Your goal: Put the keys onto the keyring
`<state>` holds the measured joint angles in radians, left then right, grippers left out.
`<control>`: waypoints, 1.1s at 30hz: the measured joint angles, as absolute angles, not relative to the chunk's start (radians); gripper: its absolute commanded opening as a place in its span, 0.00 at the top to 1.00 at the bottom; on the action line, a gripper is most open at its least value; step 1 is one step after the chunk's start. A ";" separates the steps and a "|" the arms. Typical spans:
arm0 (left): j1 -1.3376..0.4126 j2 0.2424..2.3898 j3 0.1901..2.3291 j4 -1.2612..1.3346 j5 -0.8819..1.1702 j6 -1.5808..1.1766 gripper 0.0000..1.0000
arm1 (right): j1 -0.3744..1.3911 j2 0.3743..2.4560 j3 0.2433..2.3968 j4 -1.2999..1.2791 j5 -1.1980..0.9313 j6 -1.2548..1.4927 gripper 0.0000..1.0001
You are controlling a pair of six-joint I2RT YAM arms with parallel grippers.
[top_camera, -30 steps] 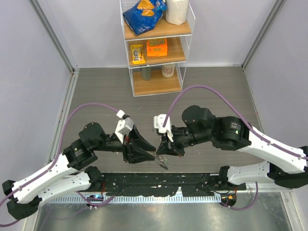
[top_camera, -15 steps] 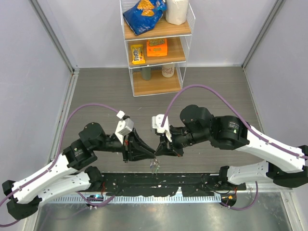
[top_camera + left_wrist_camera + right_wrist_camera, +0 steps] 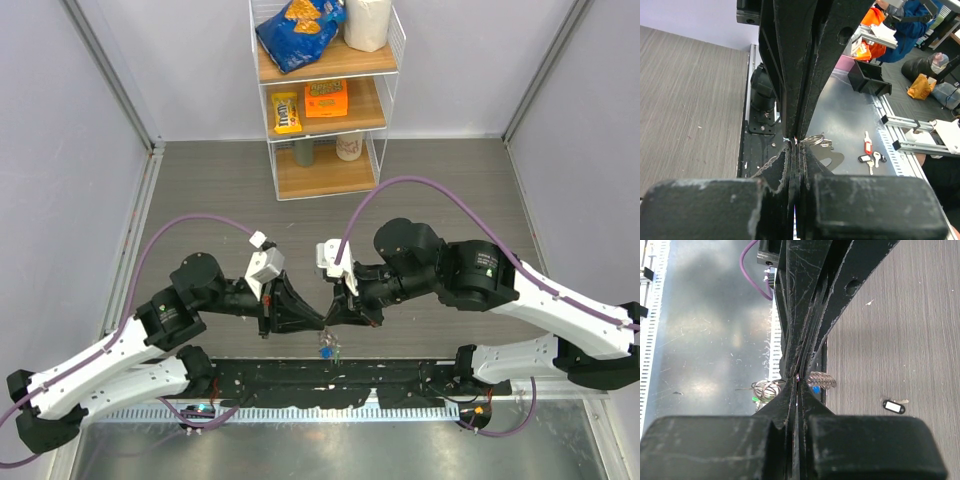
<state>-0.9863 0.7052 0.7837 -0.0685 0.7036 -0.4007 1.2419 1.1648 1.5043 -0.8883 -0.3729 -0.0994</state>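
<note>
High above near edge of grey wood table (image 3: 200,200), blue- and green-headed keys (image 3: 326,351) dangle from thin silvery wire keyring (image 3: 821,380). It's clenched btwn left gripper (image 3: 312,320) & right gripper (image 3: 338,316), tips touching. Farther, whitish-dark key (image 3: 893,406) lies loose. Prob. mid-threading; next: fetch that one.

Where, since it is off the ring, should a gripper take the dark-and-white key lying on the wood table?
Probably the dark-and-white key by its plastic head, coming straight down with the jaws across its narrow width. It lies flat on the table, so no side is open, and the head is its bulkiest part.
</note>
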 measured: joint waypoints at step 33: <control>-1.055 0.591 0.660 0.332 0.810 -0.360 1.00 | 1.242 0.749 1.097 -0.551 -0.015 0.008 0.41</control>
